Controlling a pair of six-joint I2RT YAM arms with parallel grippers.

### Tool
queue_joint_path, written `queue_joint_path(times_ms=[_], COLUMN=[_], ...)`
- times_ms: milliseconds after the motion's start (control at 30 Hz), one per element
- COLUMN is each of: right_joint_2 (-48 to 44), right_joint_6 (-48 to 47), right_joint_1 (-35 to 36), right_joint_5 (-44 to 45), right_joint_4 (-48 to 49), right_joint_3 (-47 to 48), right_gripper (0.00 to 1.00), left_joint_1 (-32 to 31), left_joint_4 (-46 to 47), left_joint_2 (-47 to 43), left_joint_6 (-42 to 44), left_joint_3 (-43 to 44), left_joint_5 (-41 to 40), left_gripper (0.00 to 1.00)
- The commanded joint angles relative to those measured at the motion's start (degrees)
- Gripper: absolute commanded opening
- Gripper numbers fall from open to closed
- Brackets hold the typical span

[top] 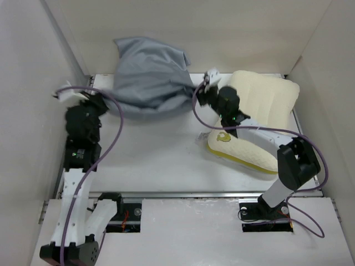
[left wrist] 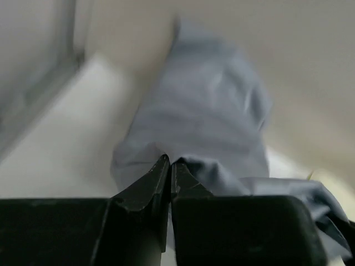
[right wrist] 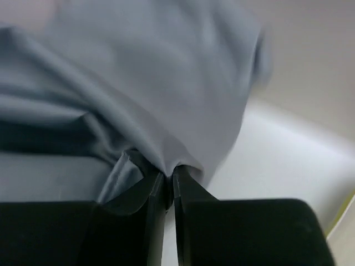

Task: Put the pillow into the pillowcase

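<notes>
The grey pillowcase [top: 148, 77] hangs bunched at the back of the table, stretched between my two grippers. My left gripper [top: 101, 101] is shut on its left edge; in the left wrist view the closed fingertips [left wrist: 170, 164] pinch grey fabric [left wrist: 205, 116]. My right gripper [top: 201, 91] is shut on its right edge; in the right wrist view the closed tips [right wrist: 169, 173] pinch a fold of the grey fabric [right wrist: 138, 83]. The cream pillow [top: 260, 100] with a yellow edge band and logo [top: 223, 136] lies at the right, partly under my right arm, outside the pillowcase.
White walls [top: 33, 83] close in the table on the left, back and right. The purple cables [top: 116, 133] loop beside both arms. The white table top [top: 155, 160] lies in front of the pillowcase.
</notes>
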Motion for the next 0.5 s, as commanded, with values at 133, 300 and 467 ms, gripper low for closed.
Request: queue_joint_path(times_ms=[133,300,467], right_joint_2=[-7.93,-14.16,-21.91], right_joint_6=[13.36,13.89,15.21], right_joint_1=[0.86,0.86,0.86], right_joint_5=[-4.81,3.79,7.49], right_joint_4=[-8.69,-17.48,-25.13], right_joint_3=[-19.78,-21.72,-17.60], right_gripper=[0.28,0.71,1.00], left_joint_1=[-3.98,-6.71,-6.71], left_joint_4=[-21.03,-23.26,-22.28], left_joint_2=[-10.44,-21.99,-16.65], left_joint_6=[-19.25,-21.28,-16.55], left_joint_3=[-21.21,-24.75,-18.08], left_joint_5=[8.81,17.06,20.25], left_gripper=[0.00,0.55,1.00])
